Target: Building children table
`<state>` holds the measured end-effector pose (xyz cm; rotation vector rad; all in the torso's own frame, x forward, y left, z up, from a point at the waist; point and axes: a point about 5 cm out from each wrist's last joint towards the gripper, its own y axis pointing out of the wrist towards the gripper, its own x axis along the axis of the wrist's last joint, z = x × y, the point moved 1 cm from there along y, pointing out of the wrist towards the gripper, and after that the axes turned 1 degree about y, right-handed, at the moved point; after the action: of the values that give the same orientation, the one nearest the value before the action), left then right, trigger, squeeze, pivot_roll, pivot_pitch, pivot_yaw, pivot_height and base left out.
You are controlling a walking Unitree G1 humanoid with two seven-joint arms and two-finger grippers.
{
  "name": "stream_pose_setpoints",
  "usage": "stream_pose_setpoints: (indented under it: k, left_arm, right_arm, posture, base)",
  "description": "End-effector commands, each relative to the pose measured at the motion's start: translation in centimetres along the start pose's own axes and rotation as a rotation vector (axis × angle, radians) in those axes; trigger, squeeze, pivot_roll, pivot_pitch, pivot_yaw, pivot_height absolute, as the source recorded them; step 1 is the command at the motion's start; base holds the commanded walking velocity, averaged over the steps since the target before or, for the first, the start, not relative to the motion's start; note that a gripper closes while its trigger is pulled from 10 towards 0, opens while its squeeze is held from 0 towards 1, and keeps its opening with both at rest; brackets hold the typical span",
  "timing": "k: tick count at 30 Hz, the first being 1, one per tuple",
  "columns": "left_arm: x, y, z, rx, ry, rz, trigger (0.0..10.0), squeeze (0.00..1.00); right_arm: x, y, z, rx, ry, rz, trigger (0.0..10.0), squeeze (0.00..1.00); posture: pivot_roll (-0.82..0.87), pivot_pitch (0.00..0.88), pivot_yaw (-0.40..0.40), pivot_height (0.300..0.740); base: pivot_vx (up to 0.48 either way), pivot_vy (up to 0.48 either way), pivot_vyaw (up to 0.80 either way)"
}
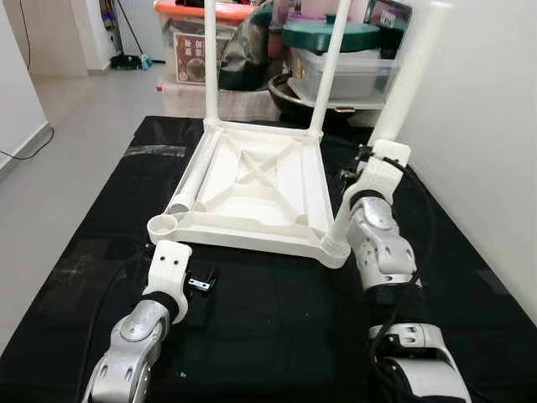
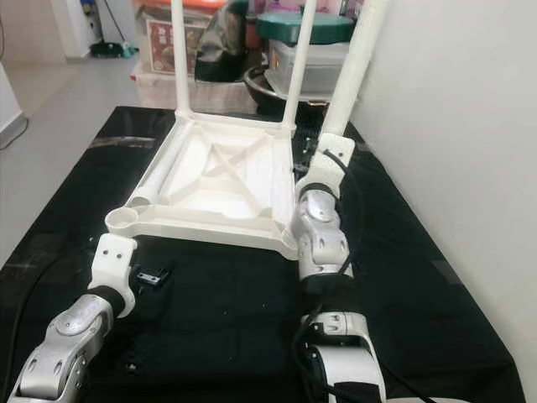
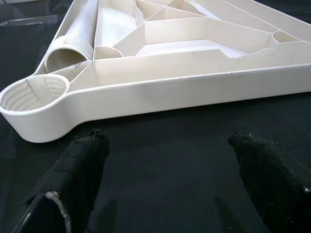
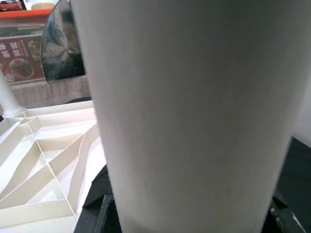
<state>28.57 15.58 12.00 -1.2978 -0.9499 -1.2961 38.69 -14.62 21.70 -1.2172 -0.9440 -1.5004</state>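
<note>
A white plastic table top (image 1: 252, 239) lies upside down on a black cloth. Two white legs (image 1: 211, 59) (image 1: 329, 67) stand upright in its far corners. A third leg (image 1: 411, 67) rises from the near right corner socket (image 1: 336, 245), leaning slightly right, with my right gripper (image 1: 359, 168) shut around it part way up. A loose leg (image 1: 191, 180) lies inside the top along its left side. The near left socket (image 1: 163, 224) holds nothing. My left gripper (image 3: 170, 184) rests open on the cloth just in front of that socket.
The black cloth (image 1: 277, 319) covers the work table around the table top. Storage boxes (image 1: 193, 42) and a clear bin with a green lid (image 1: 336, 59) crowd the back. A white wall (image 1: 487, 126) runs close along the right. Bare floor (image 1: 75, 168) lies to the left.
</note>
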Motion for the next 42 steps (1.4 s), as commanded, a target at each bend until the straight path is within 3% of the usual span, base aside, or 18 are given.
stream_pose_setpoints:
  k: [1,2,10,11,13,15,16,18,21,22,32,33,34,36,37,38,39,42]
  left_arm:
    - [-0.4,0.0,-0.1,-0.003,0.003,0.012,10.0,0.00]
    - [-0.4,0.0,-0.1,-0.003,0.003,0.012,10.0,0.00]
    - [-0.4,0.1,-0.3,-0.002,0.001,0.009,10.0,0.00]
    - [-0.4,0.1,-0.3,-0.002,-0.001,0.009,10.0,0.00]
    - [-0.4,0.1,-0.3,-0.002,-0.001,0.009,10.0,0.00]
    - [-0.4,0.2,-0.4,-0.002,-0.003,0.009,10.0,0.00]
    - [-0.4,0.2,-0.4,-0.002,-0.003,0.009,10.0,0.00]
    - [-0.5,0.2,-0.4,-0.003,-0.004,0.007,10.0,0.00]
    - [-0.5,0.2,-0.4,-0.003,-0.004,0.006,10.0,0.00]
    - [-0.4,0.3,-0.5,-0.005,-0.004,0.003,10.0,0.00]
    - [-0.1,0.4,-0.5,-0.004,0.000,-0.007,10.0,0.00]
    - [0.0,0.4,-0.4,-0.001,0.001,-0.008,10.0,0.00]
    - [0.0,0.3,-0.3,0.002,0.002,-0.009,10.0,0.00]
    - [0.0,0.3,-0.3,0.002,0.002,-0.009,10.0,0.00]
    - [0.0,0.3,-0.3,0.004,0.004,-0.010,10.0,0.00]
    - [0.0,0.3,-0.3,0.004,0.004,-0.010,10.0,0.00]
    - [0.0,0.3,-0.3,0.005,0.004,-0.010,10.0,0.00]
    - [0.0,0.3,-0.3,0.006,0.005,-0.010,10.0,0.00]
  right_arm:
    - [-1.3,-0.3,0.7,0.066,0.099,0.096,10.0,0.00]
    - [-0.6,-0.3,0.4,0.090,0.114,0.064,10.0,1.00]
    - [2.2,0.2,-1.8,0.158,0.032,0.009,10.0,0.95]
    - [3.2,0.3,-2.2,0.212,0.024,-0.011,10.0,0.00]
    - [3.2,0.3,-2.2,0.212,0.024,-0.011,10.0,0.00]
    - [5.1,0.3,-2.9,0.397,0.026,-0.032,10.0,0.00]
    - [5.1,0.3,-2.9,0.397,0.026,-0.032,10.0,0.00]
    - [6.1,-0.9,-3.0,0.708,-0.017,-0.050,10.0,0.00]
    - [6.0,-1.4,-3.0,0.826,-0.042,-0.041,10.0,0.00]
    - [5.1,-2.5,-2.7,1.023,-0.111,-0.029,10.0,0.00]
    - [2.5,-1.5,-2.1,1.141,-0.221,0.065,10.0,0.00]
    - [2.0,-1.0,-1.9,1.161,-0.250,0.096,5.9,0.00]
    - [1.7,-0.7,-1.8,1.174,-0.259,0.119,4.9,0.00]
    - [1.7,-0.7,-1.8,1.174,-0.259,0.119,4.9,0.00]
    - [1.5,-0.5,-1.8,1.178,-0.262,0.134,1.3,0.00]
    - [1.5,-0.5,-1.8,1.178,-0.262,0.134,1.3,0.00]
    - [1.3,-0.5,-1.9,1.189,-0.252,0.149,0.0,0.00]
    - [1.1,-0.4,-2.1,1.181,-0.238,0.153,0.0,0.00]
  posture:
    - [0.07,0.000,-0.102,0.740]
    - [0.07,0.000,-0.102,0.740]
    - [0.06,0.000,-0.103,0.740]
    - [0.06,0.000,-0.104,0.740]
    - [0.06,0.000,-0.104,0.740]
    - [0.06,0.000,-0.106,0.740]
    - [0.06,0.000,-0.106,0.740]
    - [0.06,0.000,-0.105,0.740]
    - [0.06,0.000,-0.106,0.740]
    - [0.06,0.000,-0.106,0.740]
    - [0.08,0.000,-0.113,0.740]
    - [0.10,0.000,-0.126,0.740]
    - [0.10,0.000,-0.130,0.740]
    - [0.10,0.000,-0.130,0.740]
    - [0.11,0.000,-0.135,0.740]
    - [0.11,0.000,-0.135,0.740]
    - [0.11,0.000,-0.137,0.740]
    - [0.11,0.000,-0.138,0.740]
  base:
    - [0.000,0.000,0.00]
    - [0.000,0.000,0.00]
    - [0.000,0.000,0.00]
    - [0.000,0.000,0.00]
    - [0.000,0.000,0.00]
    - [0.000,0.000,0.00]
    - [0.000,0.000,0.00]
    - [0.000,0.000,0.00]
    - [0.000,0.000,0.00]
    - [0.000,0.000,0.00]
    - [0.000,0.000,0.00]
    - [0.000,0.000,0.00]
    - [0.000,0.000,0.00]
    - [0.000,0.000,0.00]
    - [0.000,0.000,0.00]
    - [0.000,0.000,0.00]
    - [0.000,0.000,0.00]
    - [0.000,0.000,0.00]
